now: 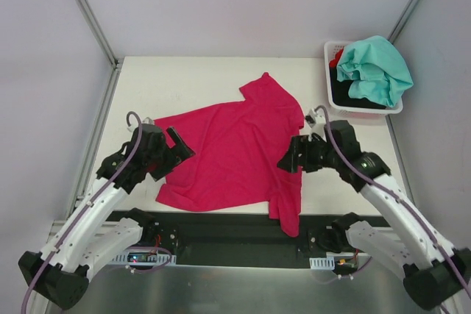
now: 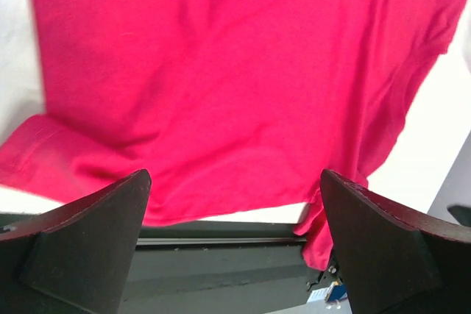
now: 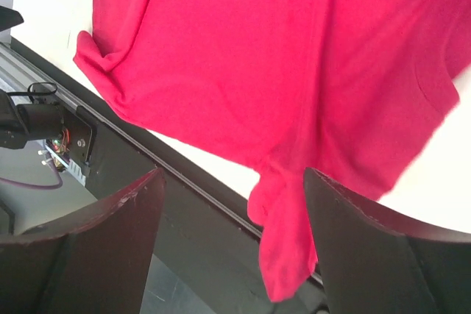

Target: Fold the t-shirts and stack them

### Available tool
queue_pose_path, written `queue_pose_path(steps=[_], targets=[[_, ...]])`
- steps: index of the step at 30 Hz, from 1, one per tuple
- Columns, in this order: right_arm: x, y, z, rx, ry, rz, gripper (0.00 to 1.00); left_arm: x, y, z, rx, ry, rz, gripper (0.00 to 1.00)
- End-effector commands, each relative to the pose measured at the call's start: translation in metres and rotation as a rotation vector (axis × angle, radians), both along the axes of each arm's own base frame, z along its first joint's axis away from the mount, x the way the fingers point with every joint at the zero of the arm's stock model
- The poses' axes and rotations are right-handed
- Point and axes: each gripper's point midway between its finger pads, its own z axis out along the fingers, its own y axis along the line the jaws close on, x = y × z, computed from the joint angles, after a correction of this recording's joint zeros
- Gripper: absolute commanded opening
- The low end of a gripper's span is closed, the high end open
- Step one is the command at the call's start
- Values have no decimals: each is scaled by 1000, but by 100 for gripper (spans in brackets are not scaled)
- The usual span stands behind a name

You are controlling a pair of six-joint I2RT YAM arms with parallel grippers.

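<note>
From above, you see a pink shirt [image 1: 228, 156] spread loosely across the middle of the table [image 1: 184, 79], one corner hanging over the near edge. Your left gripper [image 1: 176, 149] sits at the shirt's left edge and your right gripper [image 1: 288, 159] at its right edge. A basket [image 1: 368, 111] at the far right corner holds a teal shirt [image 1: 377, 70] on top of black [image 1: 346, 95] and red [image 1: 337, 56] cloth.

Left wrist: the left gripper [image 2: 234, 196] has its jaws wide open, with the pink shirt [image 2: 235, 71] beyond them.

Right wrist: the right gripper [image 3: 232, 185] also has open jaws, and the shirt's [image 3: 280, 56] hanging corner shows between them.
</note>
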Motion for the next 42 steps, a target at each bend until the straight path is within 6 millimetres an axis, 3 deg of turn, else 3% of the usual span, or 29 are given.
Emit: queue_pose_path(steps=[1, 2, 3, 7, 12, 14, 15, 17, 18, 25, 29, 34, 37, 42], targets=[[48, 42, 33, 88, -127, 114, 78, 42, -43, 19, -88, -158, -173, 99], [56, 44, 33, 77, -133, 122, 78, 50, -46, 25, -81, -177, -186, 99], [62, 50, 26, 71, -112, 143, 78, 55, -49, 17, -72, -148, -189, 99], [93, 69, 37, 145, -122, 190, 78, 76, -56, 10, -54, -159, -206, 99], [141, 70, 36, 262, -80, 163, 78, 103, -59, -8, -84, -155, -205, 99], [165, 67, 30, 263, -59, 132, 78, 122, -53, -4, -89, -189, -185, 99], [169, 68, 31, 274, -55, 141, 77, 129, -50, -13, -75, -170, -179, 99], [182, 67, 26, 283, -37, 133, 77, 148, -41, -10, -65, -185, -153, 99], [189, 66, 29, 287, -49, 128, 77, 155, -38, -21, -58, -152, -147, 99], [217, 62, 32, 347, -37, 110, 77, 209, -7, -40, -57, -116, -45, 99], [231, 60, 26, 362, -9, 99, 77, 228, -1, -46, -36, -110, -21, 99], [249, 60, 34, 419, -29, 100, 77, 256, 3, -43, -10, -133, -19, 99], [253, 59, 41, 435, -37, 100, 77, 269, 5, -48, -13, -125, -10, 99], [253, 48, 53, 456, -58, 88, 77, 275, 11, -61, 9, -101, 12, 99]])
